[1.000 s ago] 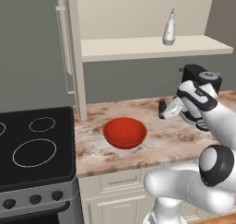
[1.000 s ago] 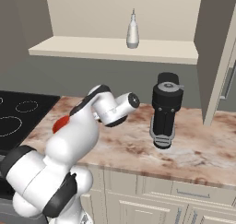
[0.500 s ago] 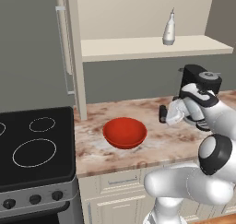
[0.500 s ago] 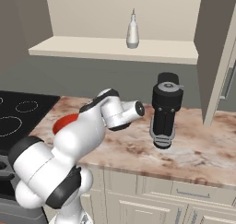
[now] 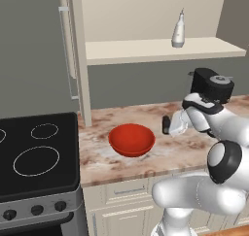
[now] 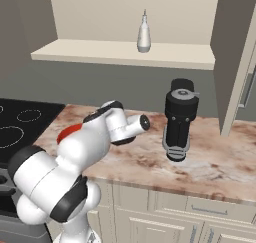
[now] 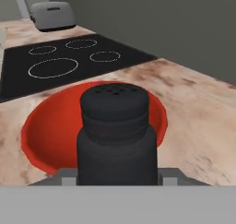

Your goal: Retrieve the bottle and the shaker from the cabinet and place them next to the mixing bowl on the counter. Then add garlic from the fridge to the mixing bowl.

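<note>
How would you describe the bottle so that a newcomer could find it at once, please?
Look at the cream shelf board of the cabinet above the counter. The bottle stands upright there: slim, whitish-grey, with a thin pointed neck, unlike the black coffee machine below.

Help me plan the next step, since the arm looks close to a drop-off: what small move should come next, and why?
Probably lower the shaker onto the counter and then open. The gripper is shut on it, just right of the red bowl in the left base view. In the hand view the bowl lies close beyond the shaker, so the spot already looks right. The bottle waits on the cabinet shelf.
</note>
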Tool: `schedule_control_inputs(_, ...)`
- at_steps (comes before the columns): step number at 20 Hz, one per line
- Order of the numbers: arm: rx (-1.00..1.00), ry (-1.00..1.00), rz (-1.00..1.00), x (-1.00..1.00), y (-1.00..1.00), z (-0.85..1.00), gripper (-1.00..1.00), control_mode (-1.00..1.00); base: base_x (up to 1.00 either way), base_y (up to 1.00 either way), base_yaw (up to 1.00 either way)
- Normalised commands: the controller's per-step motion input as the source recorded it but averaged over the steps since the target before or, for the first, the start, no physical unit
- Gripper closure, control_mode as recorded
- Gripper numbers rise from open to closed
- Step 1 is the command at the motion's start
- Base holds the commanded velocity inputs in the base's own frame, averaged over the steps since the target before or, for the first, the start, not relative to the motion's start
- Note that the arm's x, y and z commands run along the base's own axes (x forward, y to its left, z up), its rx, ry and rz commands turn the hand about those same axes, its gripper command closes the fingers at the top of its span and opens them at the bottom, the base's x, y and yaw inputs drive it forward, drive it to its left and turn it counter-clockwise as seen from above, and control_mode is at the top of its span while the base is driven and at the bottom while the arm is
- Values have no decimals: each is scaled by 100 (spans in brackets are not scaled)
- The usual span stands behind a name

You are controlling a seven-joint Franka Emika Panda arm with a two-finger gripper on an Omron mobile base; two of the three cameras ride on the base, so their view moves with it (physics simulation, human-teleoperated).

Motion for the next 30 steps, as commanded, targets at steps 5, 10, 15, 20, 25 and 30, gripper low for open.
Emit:
schedule_control_inputs(5, -1, 0, 0, 8, 0, -53, 100, -100, 0, 0, 0)
schedule_control_inputs(10, -1, 1, 0, 18, -3, -56, 100, -100, 0, 0, 0)
schedule_control_inputs(15, 0, 0, 0, 36, -26, -13, 100, -100, 0, 0, 0)
schedule_control_inputs(20, 0, 0, 0, 22, -8, 0, 100, -100, 0, 0, 0)
schedule_control_inputs(25, 2, 0, 0, 7, 0, 0, 100, -100, 0, 0, 0)
schedule_control_inputs(30, 13, 0, 0, 0, 0, 0, 100, -100, 0, 0, 0)
